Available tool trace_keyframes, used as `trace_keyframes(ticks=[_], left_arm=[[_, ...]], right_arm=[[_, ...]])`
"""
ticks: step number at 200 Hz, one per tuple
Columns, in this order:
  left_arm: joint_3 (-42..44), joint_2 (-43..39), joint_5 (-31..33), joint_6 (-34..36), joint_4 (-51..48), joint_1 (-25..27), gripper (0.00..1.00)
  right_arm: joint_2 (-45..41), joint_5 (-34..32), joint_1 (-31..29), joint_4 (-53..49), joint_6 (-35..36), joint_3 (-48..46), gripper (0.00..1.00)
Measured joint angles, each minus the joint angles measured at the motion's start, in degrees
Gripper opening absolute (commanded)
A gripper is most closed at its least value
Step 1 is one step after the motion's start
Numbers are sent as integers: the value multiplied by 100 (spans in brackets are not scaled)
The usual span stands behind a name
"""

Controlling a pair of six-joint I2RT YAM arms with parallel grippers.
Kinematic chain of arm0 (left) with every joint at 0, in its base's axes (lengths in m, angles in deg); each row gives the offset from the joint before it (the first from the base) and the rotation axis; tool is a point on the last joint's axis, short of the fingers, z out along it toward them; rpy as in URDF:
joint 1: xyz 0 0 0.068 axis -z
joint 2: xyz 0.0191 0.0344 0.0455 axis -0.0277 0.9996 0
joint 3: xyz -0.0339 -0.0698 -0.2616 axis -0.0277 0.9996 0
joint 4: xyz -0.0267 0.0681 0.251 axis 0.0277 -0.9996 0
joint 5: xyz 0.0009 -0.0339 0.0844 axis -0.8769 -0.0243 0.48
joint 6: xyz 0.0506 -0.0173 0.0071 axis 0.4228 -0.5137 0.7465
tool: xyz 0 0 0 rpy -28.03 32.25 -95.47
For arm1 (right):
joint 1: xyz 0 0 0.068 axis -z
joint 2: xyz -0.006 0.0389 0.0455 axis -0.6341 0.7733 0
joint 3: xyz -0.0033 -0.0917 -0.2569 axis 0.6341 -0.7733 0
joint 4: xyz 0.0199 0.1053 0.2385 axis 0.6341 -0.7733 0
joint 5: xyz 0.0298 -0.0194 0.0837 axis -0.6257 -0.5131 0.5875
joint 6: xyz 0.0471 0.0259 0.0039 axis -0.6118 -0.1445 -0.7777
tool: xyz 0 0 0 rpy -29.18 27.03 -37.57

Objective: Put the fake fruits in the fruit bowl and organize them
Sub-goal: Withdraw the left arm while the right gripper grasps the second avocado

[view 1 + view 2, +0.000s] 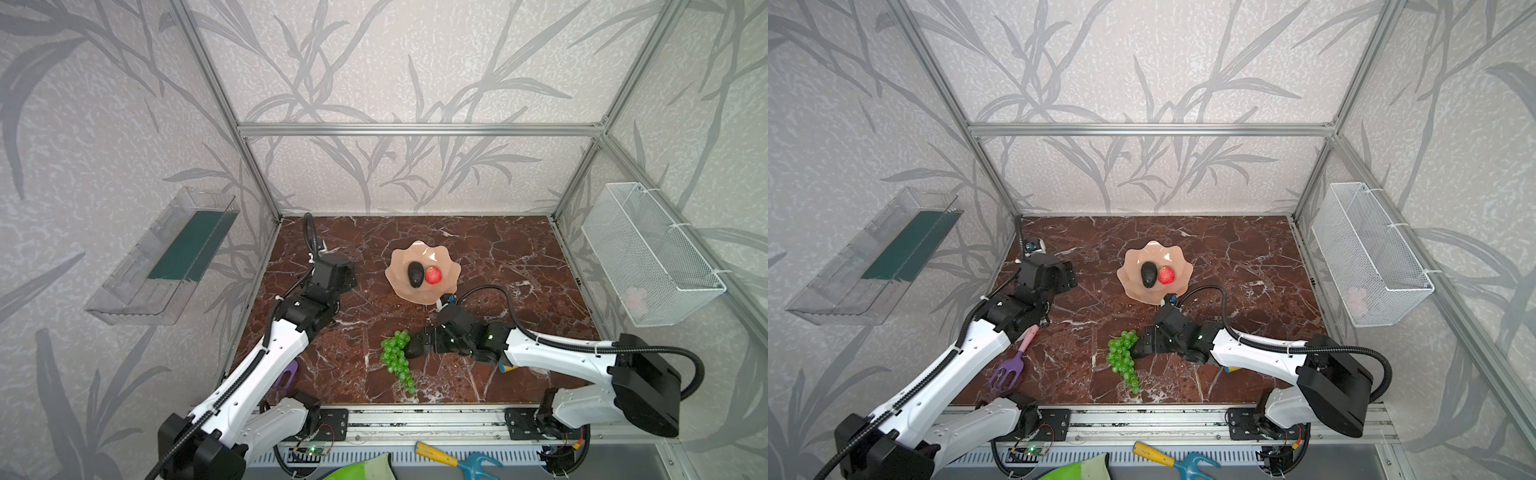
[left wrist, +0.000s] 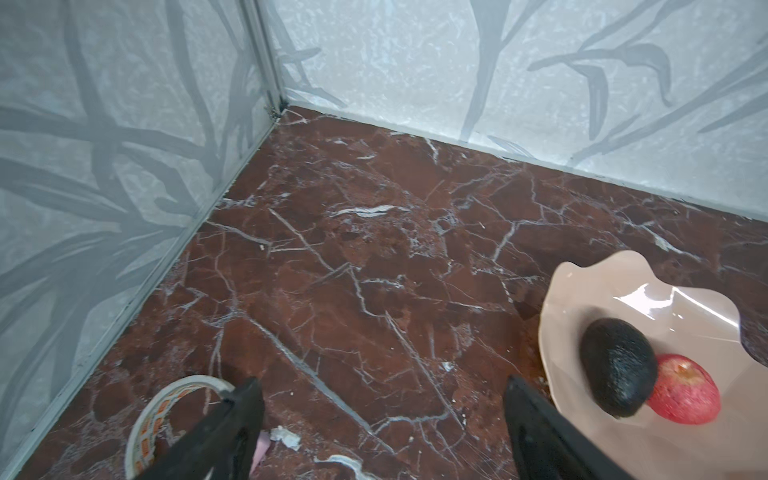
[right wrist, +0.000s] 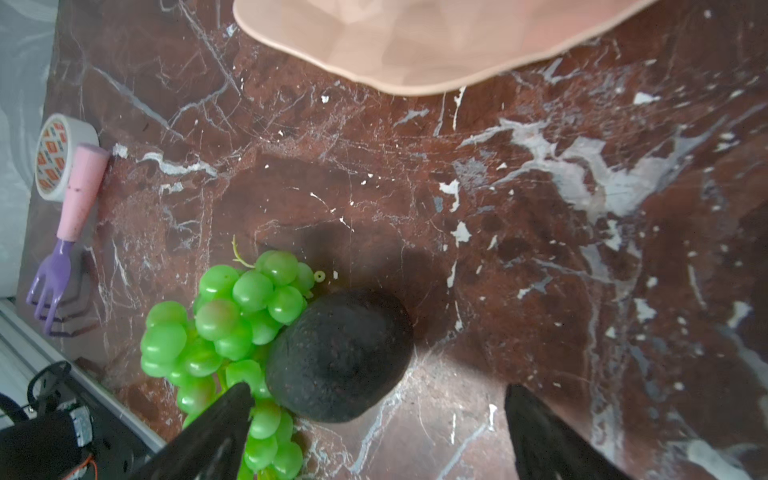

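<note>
A: What was recorded by the wrist views alone?
B: A tape roll (image 2: 166, 409) was seen touching the pink handle of the purple toy fork (image 3: 62, 232); the roll did not show in the top views. The second avocado (image 3: 338, 357) was seen plainly only from the right wrist, touching the grapes (image 3: 232, 328). In both top views it was largely covered by the right gripper (image 3: 379, 392).

A: Counts?
B: Two avocados, one apple, one grape bunch and one bowl were counted.

A: Appearance, position?
B: The fruit bowl (image 1: 420, 252), glossy peach-pink and wavy-rimmed, was noted mid-table. Inside it, the matte black first avocado (image 1: 415, 274) lay against the shiny red apple (image 1: 433, 275). The bright green grapes and second avocado were found outside it, on the marble nearer the front.

A: Grippers?
B: The left gripper (image 2: 382, 381) was logged spread wide, with nothing between its fingers, beside the bowl. The right was likewise spread wide, with the second avocado ungripped just ahead of its fingers.
</note>
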Motion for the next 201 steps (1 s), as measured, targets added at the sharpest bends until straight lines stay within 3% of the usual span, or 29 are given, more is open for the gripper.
trace_keyframes(ticks=[85, 167, 201], left_arm=[[24, -262, -308, 380, -74, -745, 92], [24, -260, -540, 365, -92, -876, 92], [24, -260, -557, 356, -92, -914, 92]], right_arm=[[844, -2, -116, 636, -914, 37, 89], [1110, -70, -146, 859, -1287, 168, 74], [1180, -68, -146, 938, -1327, 216, 61]])
